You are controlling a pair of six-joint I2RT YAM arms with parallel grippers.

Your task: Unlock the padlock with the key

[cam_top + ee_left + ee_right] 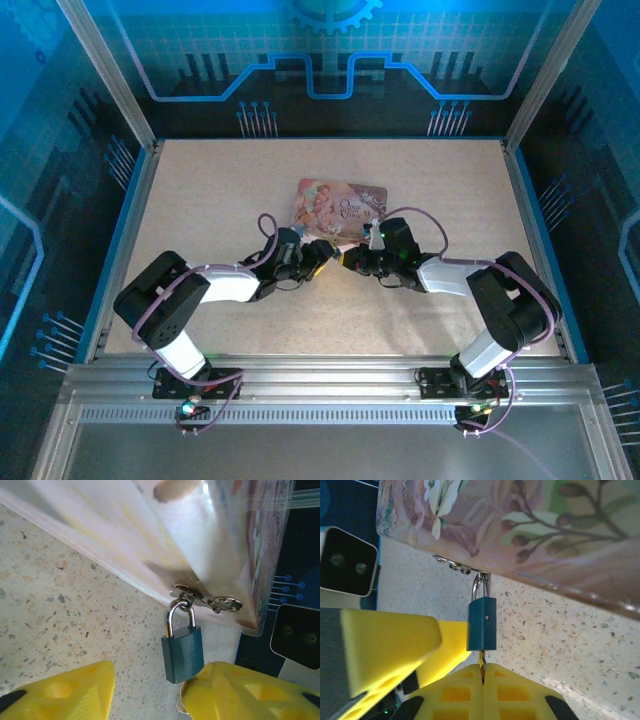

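Padlock (481,624) hangs by its shackle from the hasp of the tin (520,525), which we see latched shut. Key (481,661) meets its underside, pinched in our right gripper (483,672). Our left gripper (156,686) gapes, one finger just beside the padlock.

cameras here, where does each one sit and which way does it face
Top external: above and behind the bases, looking down at the table; both arms show, left gripper and right gripper close together by the tin.
Left wrist: low, facing the hanging padlock; own yellow fingers apart.
Right wrist: low, facing the padlock from the opposite side; own fingers shut on the key.
Both wrist views share padlock and tin.
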